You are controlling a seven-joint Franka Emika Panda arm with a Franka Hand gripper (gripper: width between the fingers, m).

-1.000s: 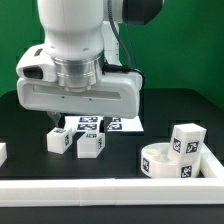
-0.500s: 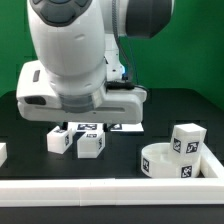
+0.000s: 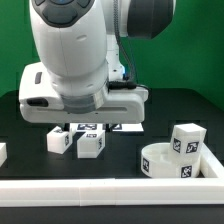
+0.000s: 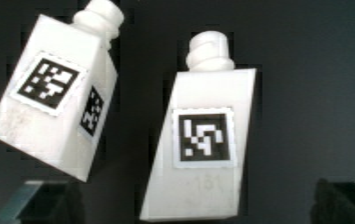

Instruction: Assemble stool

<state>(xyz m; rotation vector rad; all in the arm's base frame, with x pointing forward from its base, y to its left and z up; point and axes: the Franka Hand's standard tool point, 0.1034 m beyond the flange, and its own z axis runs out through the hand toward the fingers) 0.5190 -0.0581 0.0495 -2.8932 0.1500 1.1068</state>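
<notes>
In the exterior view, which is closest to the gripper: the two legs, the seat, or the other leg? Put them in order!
1. Two legs, right under the gripper; too close to rank.
2. Seat, on the exterior view's right.
3. Other leg, standing on the seat, at its right side.

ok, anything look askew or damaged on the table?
Nothing damaged or spilled. Only oddity: under the open tool, the two loose legs lie out of parallel, the skewed leg canted against the other leg. The seat sits flat, with the third leg standing upright on it.
</notes>
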